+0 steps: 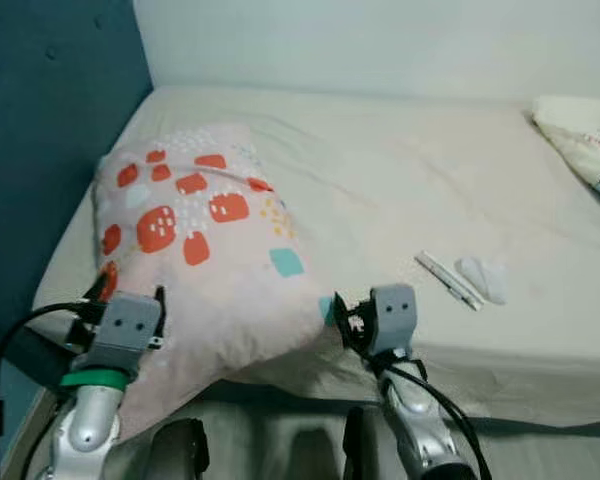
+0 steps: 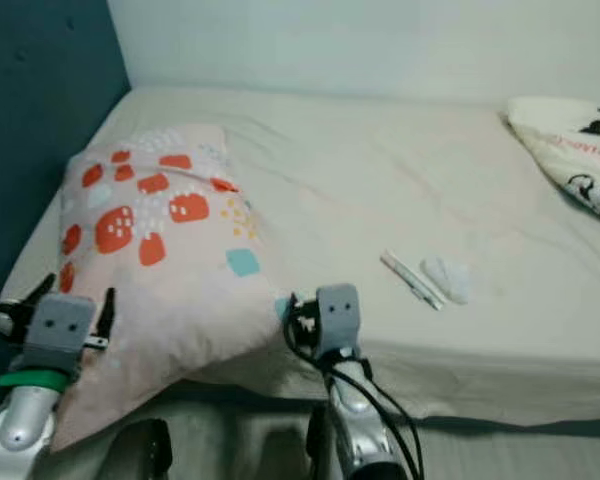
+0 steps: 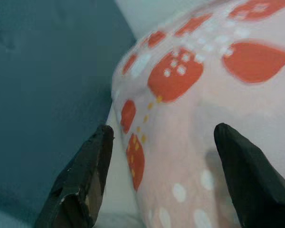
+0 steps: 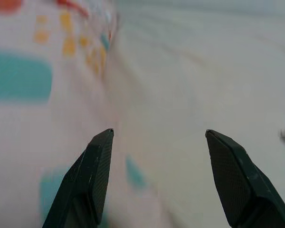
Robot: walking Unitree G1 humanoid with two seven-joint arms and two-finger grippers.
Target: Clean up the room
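Both grippers, the left gripper and right gripper, had fingers spread wide by the spotted pillow on the bed; no writing was readable.

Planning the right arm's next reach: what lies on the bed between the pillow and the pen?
Only bare sheet lies between the pillow and the pen, in the left eye view. A tissue sits beyond the pen.

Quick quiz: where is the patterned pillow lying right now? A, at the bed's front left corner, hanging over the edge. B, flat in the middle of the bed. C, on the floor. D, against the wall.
A: the patterned pillow droops past the front edge of the bed, between the open left gripper and open right gripper.
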